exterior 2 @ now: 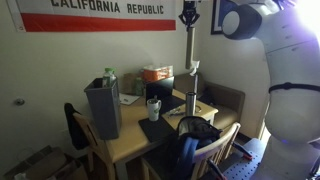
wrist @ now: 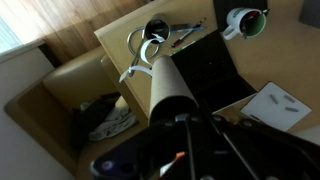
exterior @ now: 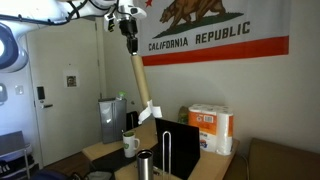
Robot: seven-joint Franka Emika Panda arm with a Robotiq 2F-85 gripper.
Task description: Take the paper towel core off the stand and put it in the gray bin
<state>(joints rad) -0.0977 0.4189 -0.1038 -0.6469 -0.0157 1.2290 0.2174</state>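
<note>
Looks like an office or dorm-ish room: California flag (exterior: 215,40) on the wall, laptop (exterior: 188,140) and mug (exterior: 131,145) on the table (exterior 2: 130,148), paper towels (exterior: 212,128) at its corner.

Wood table (exterior 2: 128,145) w/ gray bin (exterior 2: 103,108), white mug (exterior 2: 154,108), laptop (exterior: 188,135), paper towel pack (exterior: 212,130), steel tumbler (exterior: 145,165).

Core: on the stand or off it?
Off. In an exterior view the core hangs tilted from the gripper, high above the stand, and is not in the bin.
</note>
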